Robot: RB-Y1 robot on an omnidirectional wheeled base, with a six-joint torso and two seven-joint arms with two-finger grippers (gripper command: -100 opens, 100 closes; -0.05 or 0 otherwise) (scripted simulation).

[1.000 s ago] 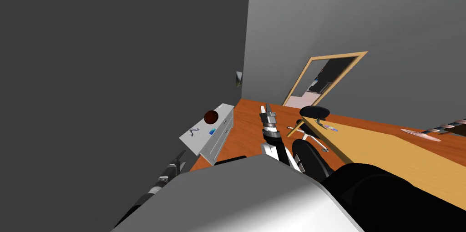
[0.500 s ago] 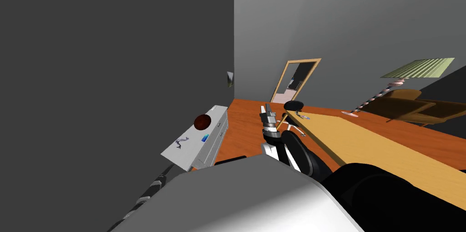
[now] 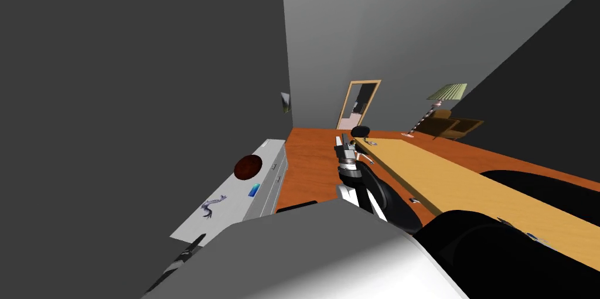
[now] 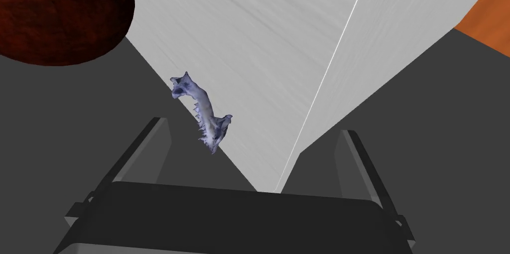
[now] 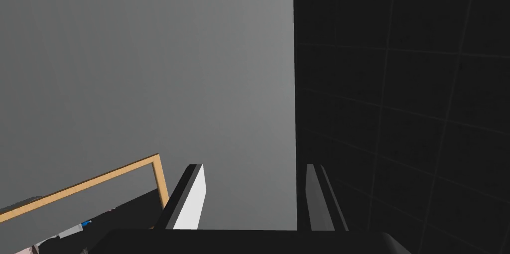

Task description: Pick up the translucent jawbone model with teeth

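Approaching: left claw [image 4: 253, 125] spread wide and empty, hovering over the white drawer cabinet [image 3: 270, 150]. The jawbone model [image 4: 201, 112] lies on its top, just off the claw's centreline, near a dark red ball [image 3: 248, 166]. Next: centre the jawbone between the fingers, descend, close. Right claw [image 3: 341, 138] idle, parted.

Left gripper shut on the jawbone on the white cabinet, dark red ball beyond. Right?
No: the left gripper is open, not shut. The left wrist view shows the jawbone lying untouched on the white cabinet, dark red ball beyond.
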